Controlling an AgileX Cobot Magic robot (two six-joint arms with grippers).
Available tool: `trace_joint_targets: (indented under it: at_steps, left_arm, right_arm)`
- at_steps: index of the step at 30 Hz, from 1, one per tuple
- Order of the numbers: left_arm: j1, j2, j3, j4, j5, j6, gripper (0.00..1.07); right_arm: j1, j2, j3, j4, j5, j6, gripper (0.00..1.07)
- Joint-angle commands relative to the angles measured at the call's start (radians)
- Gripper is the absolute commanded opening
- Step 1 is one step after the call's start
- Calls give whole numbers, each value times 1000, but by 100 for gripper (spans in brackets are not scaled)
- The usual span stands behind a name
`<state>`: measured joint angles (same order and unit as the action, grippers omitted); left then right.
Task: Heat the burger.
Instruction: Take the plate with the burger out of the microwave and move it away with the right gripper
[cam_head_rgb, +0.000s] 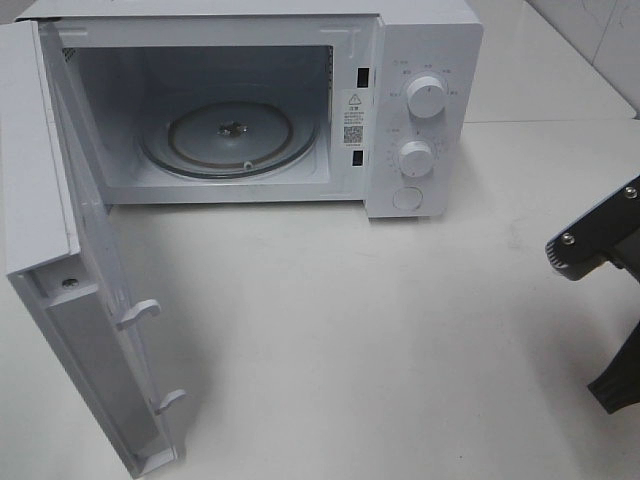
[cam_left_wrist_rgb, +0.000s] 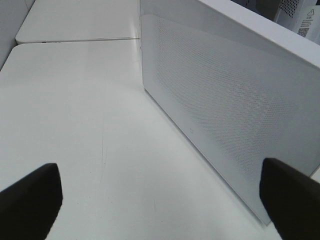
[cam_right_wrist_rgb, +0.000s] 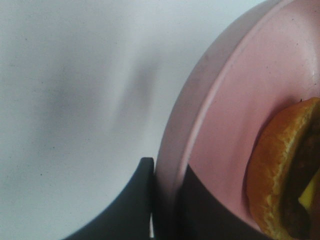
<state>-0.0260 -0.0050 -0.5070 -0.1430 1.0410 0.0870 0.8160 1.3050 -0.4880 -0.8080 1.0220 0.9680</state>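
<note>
On the left of the white table (cam_head_rgb: 350, 340) the microwave's door (cam_head_rgb: 70, 280) stands swung fully open toward the front left corner, its inner face showing two hooked latches (cam_head_rgb: 140, 313) along the free edge. Seen from the left wrist, the door's outer face is a white panel with a fine dotted mesh, and the left tool (cam_left_wrist_rgb: 160, 200) hangs just beside it with its two dark fingers (cam_left_wrist_rgb: 30, 200) spread wide and released, nothing between them; only bare table lies beneath. Moving right, the microwave (cam_head_rgb: 420, 60) sits along the back edge of the table, its cavity open and unlit, with a round glass turntable (cam_head_rgb: 230, 140) lying flat on the cavity floor. On the control panel to the right of the cavity are two white knobs (cam_head_rgb: 427, 97) one above the other, and a round button (cam_head_rgb: 408, 198) below them. Further right, near the table's right edge, dark parts of the right arm (cam_head_rgb: 595, 240) poke in from the side of the overhead view; the tool itself is cut off there. The right wrist view shows it: the right tool (cam_right_wrist_rgb: 167, 200) is clenched on the rim of a shallow pink plate (cam_right_wrist_rgb: 235, 100), one dark finger (cam_right_wrist_rgb: 135, 205) under the outside of the rim and the other on the inside. The burger (cam_right_wrist_rgb: 282, 175) rests on that plate, its golden-brown bun close to the gripped rim. The plate is lifted off the table.
</note>
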Motion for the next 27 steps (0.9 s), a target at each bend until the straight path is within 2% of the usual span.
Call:
trace_joint_targets:
  at_steps: [1, 12, 15, 17, 27]
  left_arm:
    - [2, -20, 6, 0, -2, -7, 101]
    - [2, -20, 6, 0, -2, -7, 101]
    - [2, -20, 6, 0, -2, -7, 101]
    - [2, -20, 6, 0, -2, -7, 101]
    - [2, -20, 6, 0, -2, -7, 101]
  right_arm:
    - [0, 37, -10, -78, 16, 49, 2]
    - [0, 208, -10, -119, -95, 177, 3]
    - [-26, 255, -10, -130, -132, 206, 3]
    - [-80, 320, -10, -146, -173, 219, 4]
    - [-173, 426, -10, -200, -242, 253, 6]
